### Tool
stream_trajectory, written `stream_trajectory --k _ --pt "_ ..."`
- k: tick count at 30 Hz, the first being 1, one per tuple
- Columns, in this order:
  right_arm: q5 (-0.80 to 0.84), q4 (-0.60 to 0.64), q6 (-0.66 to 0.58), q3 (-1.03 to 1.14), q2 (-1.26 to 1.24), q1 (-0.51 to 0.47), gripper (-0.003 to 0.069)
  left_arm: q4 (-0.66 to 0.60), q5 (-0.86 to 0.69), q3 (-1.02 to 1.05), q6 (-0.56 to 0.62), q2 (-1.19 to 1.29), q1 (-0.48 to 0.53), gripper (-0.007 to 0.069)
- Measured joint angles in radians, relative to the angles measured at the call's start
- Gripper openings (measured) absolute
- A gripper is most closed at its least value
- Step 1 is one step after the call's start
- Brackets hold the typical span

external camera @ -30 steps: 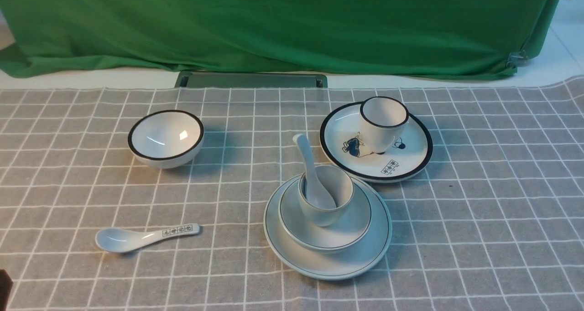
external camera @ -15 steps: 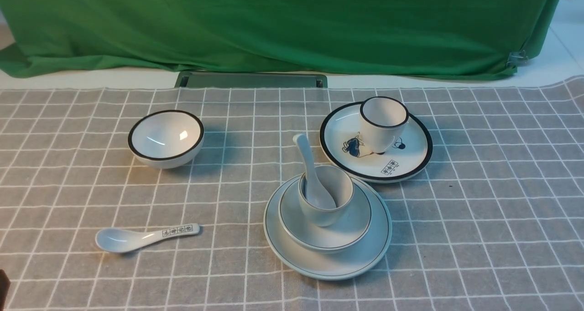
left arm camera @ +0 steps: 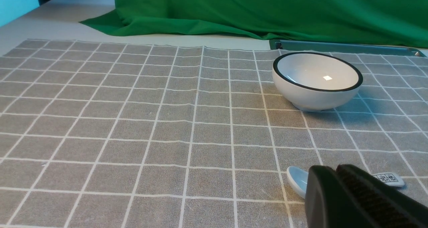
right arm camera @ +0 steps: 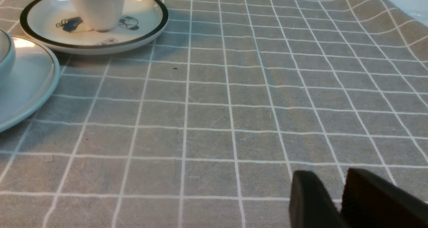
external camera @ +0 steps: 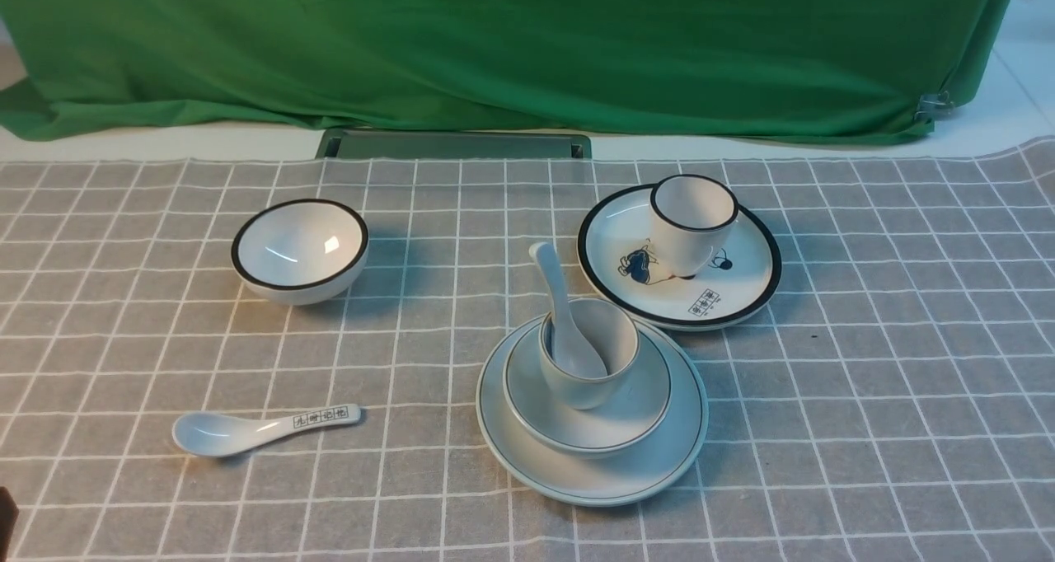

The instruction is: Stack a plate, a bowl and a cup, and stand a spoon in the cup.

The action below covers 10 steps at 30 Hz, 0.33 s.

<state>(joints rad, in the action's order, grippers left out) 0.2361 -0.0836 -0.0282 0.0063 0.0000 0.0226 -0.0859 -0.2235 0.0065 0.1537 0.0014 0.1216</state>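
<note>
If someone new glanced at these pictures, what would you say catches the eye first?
Near the middle of the checked cloth stands a pale stack: the plate, the bowl on it, the cup in the bowl, and the spoon leaning in the cup. Behind it to the right, a black-rimmed cup stands on a cartoon plate.

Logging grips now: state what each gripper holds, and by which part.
Nothing is held. Left gripper is shut and right gripper is part open over bare cloth; the spoon stands free in the cup.
</note>
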Motion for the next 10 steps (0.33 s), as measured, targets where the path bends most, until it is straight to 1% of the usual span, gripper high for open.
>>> stream_trajectory --k 10 --pt "0.000 0.000 0.000 0.000 0.000 0.000 0.0216 0.003 0.000 0.000 0.000 0.000 0.000 0.0015"
